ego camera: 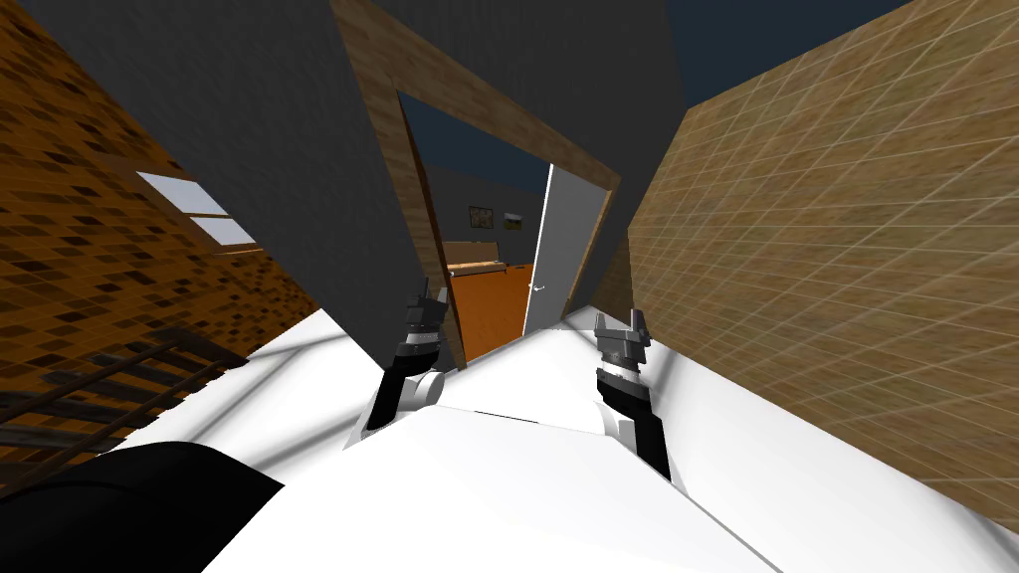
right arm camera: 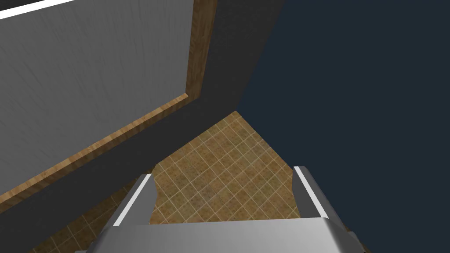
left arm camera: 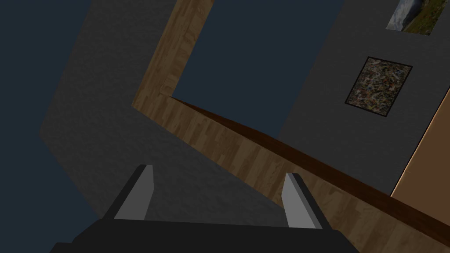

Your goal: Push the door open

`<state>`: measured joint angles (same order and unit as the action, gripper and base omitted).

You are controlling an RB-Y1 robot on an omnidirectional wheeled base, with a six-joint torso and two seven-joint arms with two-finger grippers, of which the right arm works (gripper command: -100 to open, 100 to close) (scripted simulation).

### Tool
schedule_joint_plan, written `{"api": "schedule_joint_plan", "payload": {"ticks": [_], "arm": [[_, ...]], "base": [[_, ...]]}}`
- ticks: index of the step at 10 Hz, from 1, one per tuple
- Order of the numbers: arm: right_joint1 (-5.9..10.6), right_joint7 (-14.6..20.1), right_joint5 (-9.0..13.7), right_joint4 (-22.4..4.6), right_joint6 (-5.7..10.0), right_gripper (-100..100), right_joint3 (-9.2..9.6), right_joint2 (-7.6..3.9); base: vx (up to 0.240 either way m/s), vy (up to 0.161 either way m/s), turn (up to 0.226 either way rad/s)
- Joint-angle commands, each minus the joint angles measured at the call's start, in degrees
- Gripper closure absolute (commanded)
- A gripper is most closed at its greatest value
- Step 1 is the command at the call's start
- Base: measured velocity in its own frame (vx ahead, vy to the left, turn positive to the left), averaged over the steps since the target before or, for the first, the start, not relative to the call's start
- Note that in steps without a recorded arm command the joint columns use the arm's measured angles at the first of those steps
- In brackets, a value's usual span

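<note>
A pale grey door (ego camera: 555,249) stands swung far inward along the right side of a wooden door frame (ego camera: 478,99), with a small handle (ego camera: 537,288) on it. The doorway between is wide. My left gripper (ego camera: 428,303) is open, held up close to the frame's left post (left arm camera: 246,153). To the right, my right gripper (ego camera: 620,326) is open too, off to the right of the door and its frame. In the right wrist view the grey door (right arm camera: 88,83) and its frame (right arm camera: 200,48) lie beyond the open fingers (right arm camera: 136,200). Neither gripper touches the door.
Dark grey walls (ego camera: 269,149) flank the doorway. A tan tiled wall (ego camera: 836,269) runs close on my right. On the left are a brown brick wall (ego camera: 70,219) and a dark railing (ego camera: 109,378). Beyond the doorway lie an orange floor (ego camera: 488,308), wooden furniture (ego camera: 473,261) and framed pictures (left arm camera: 378,85).
</note>
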<state>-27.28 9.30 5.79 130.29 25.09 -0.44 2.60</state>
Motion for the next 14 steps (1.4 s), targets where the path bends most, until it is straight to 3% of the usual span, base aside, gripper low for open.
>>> {"api": "schedule_joint_plan", "payload": {"ticks": [1,4,14], "arm": [[0.63,0.1,-0.3,-1.6,0.38,-100,0.16,-0.54],[2.48,0.4,-1.3,-6.2,1.50,-100,0.63,-1.81],[7.57,1.1,-3.9,-18.6,4.58,-100,1.91,-4.35]], "base": [[0.141,-0.013,0.010],[0.120,-0.049,0.033],[0.094,-0.052,0.024]]}}
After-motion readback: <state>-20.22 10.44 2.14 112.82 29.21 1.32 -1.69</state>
